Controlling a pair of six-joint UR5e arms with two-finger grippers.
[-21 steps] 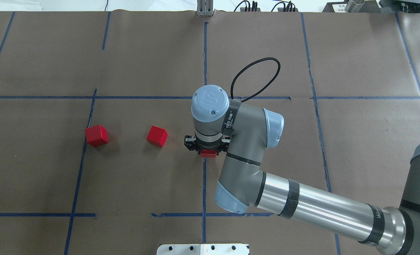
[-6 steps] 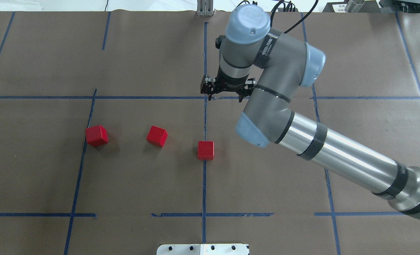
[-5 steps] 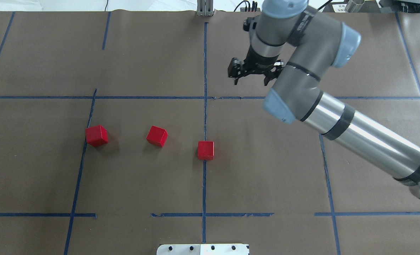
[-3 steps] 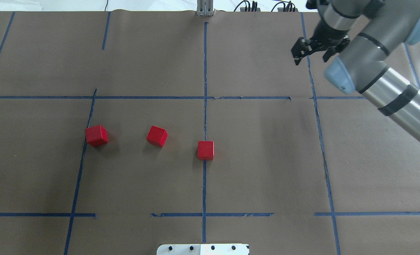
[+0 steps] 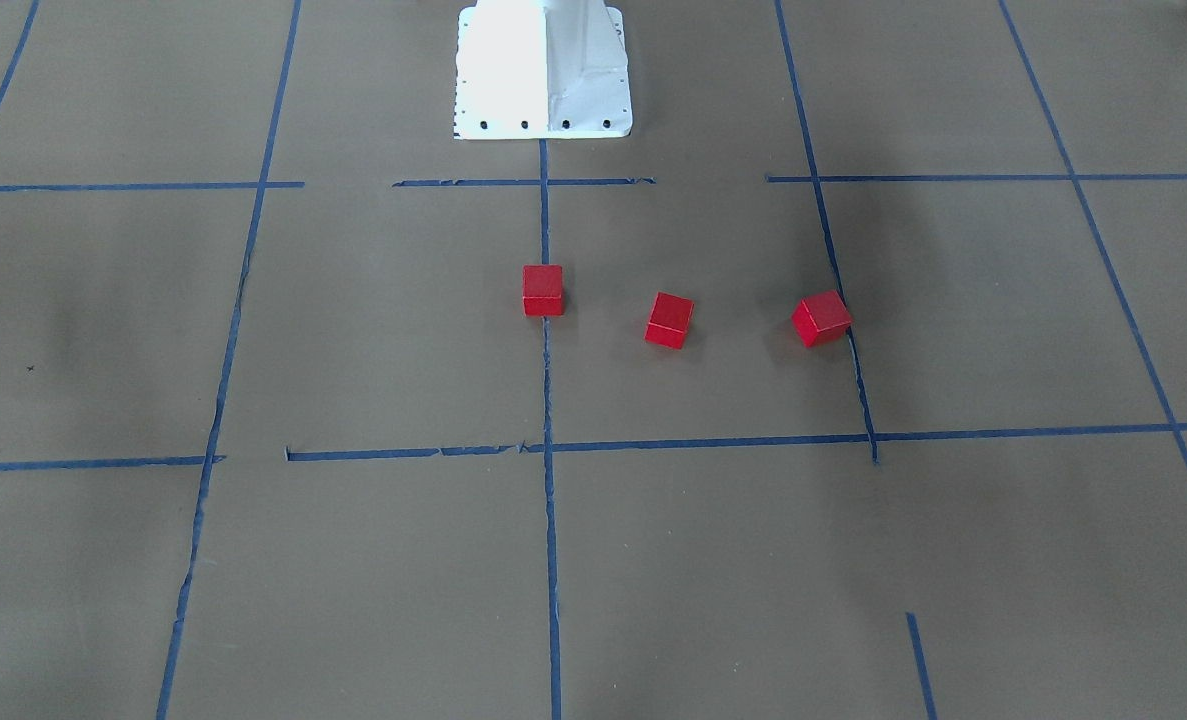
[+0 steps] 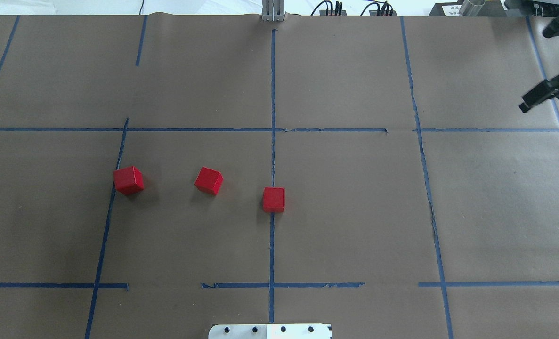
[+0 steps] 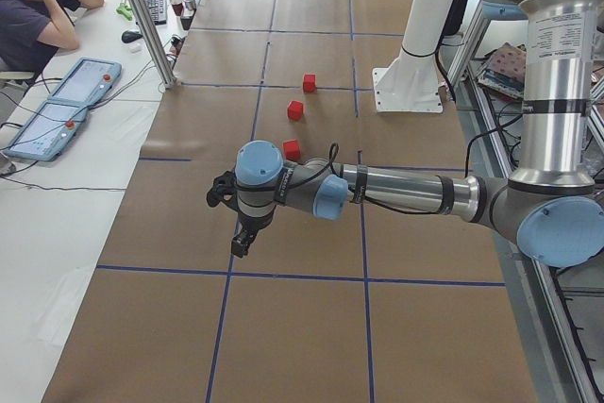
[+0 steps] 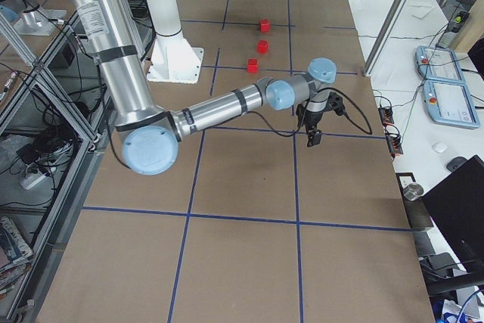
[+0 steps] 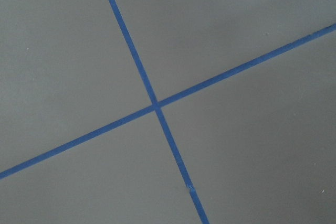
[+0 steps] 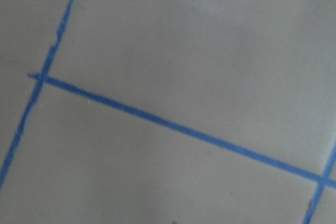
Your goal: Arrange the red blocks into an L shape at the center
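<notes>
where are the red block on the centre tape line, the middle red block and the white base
red block on the centre tape line [image 6: 273, 199]: overhead view, top face
middle red block [image 6: 208, 180]: overhead view, top face
white base [image 5: 543, 70]: front-facing view, its middle

red blocks [image 6: 273, 199]: matte, plain faces. table cover [image 6: 354, 212]: matt brown paper, lightly creased. blue tape [image 6: 271, 245]: frayed in spots. base [image 5: 543, 70]: glossy white. arm tubes [image 8: 215, 109]: brushed metal.

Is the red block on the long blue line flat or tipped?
Flat: the block sits squarely on the line, top face level.
</notes>
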